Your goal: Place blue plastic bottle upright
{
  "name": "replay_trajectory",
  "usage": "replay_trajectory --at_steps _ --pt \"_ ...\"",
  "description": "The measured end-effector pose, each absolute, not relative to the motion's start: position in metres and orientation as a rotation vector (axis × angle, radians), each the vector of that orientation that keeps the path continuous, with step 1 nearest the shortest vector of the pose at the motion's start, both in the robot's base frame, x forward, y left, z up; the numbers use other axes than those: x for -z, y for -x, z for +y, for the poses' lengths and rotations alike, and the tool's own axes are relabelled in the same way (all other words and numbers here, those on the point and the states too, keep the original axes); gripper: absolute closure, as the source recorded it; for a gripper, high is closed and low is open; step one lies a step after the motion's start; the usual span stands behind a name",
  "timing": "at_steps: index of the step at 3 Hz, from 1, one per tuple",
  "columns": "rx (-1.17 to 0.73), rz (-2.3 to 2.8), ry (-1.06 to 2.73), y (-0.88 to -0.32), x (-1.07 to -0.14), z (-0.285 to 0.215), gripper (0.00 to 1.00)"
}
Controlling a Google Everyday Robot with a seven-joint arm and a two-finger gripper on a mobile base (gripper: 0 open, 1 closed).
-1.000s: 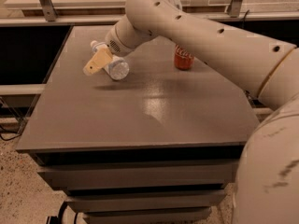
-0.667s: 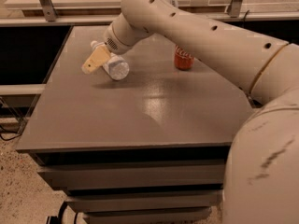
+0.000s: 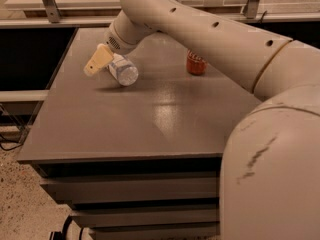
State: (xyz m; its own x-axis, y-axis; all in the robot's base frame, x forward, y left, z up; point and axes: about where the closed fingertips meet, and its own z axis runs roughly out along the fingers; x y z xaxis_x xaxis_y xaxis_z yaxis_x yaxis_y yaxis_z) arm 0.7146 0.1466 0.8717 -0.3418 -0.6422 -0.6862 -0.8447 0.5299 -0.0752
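The blue plastic bottle is clear with a pale label. It lies tilted at the back left of the dark table, its round end facing me, with a shadow under it. My gripper comes down from the arm at the upper right and is open at the bottle. One tan finger shows on the bottle's left side; the other is hidden behind the bottle. The cap is out of sight.
A red Coca-Cola can stands upright at the back of the table, right of the bottle and partly behind my arm. My arm's large links fill the right side. A shelf with metal posts runs behind the table.
The gripper has shifted slightly left; the bottle has barely moved. The red can has not moved.
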Motion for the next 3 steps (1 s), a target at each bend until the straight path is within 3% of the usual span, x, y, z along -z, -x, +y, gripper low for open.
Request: replay_trajectory --at_steps 3 --pt "-0.363 2.188 1.185 -0.722 -0.857 0.153 0.00"
